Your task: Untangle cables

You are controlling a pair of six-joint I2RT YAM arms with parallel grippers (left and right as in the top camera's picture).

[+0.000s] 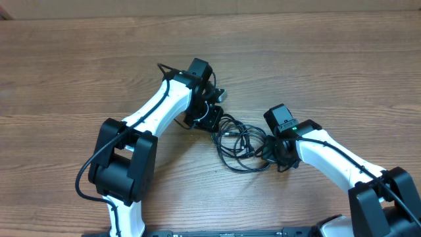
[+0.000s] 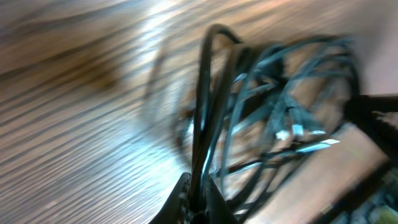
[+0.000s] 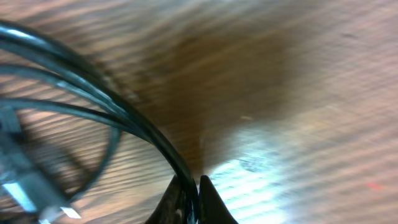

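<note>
The cables [image 1: 238, 143] lie as a loose black tangle on the wooden table between my two arms. My left gripper [image 1: 212, 122] sits at the bundle's left edge, shut on a black strand. In the left wrist view that strand [image 2: 205, 112] rises from between the closed fingers [image 2: 198, 198], with silver-tipped plugs [image 2: 298, 132] in the blurred loops behind. My right gripper [image 1: 273, 153] is at the bundle's right edge. Seen from the right wrist, a black cable [image 3: 124, 112] curves down into its pinched fingers [image 3: 191, 199]; a silver-tipped plug [image 3: 37, 205] shows at the lower left.
Bare wooden tabletop [image 1: 329, 59] surrounds the bundle. The left arm's black base joint [image 1: 122, 158] stands at the front left, the right arm's base [image 1: 388, 204] at the front right corner. Thick arm wires run along both white links.
</note>
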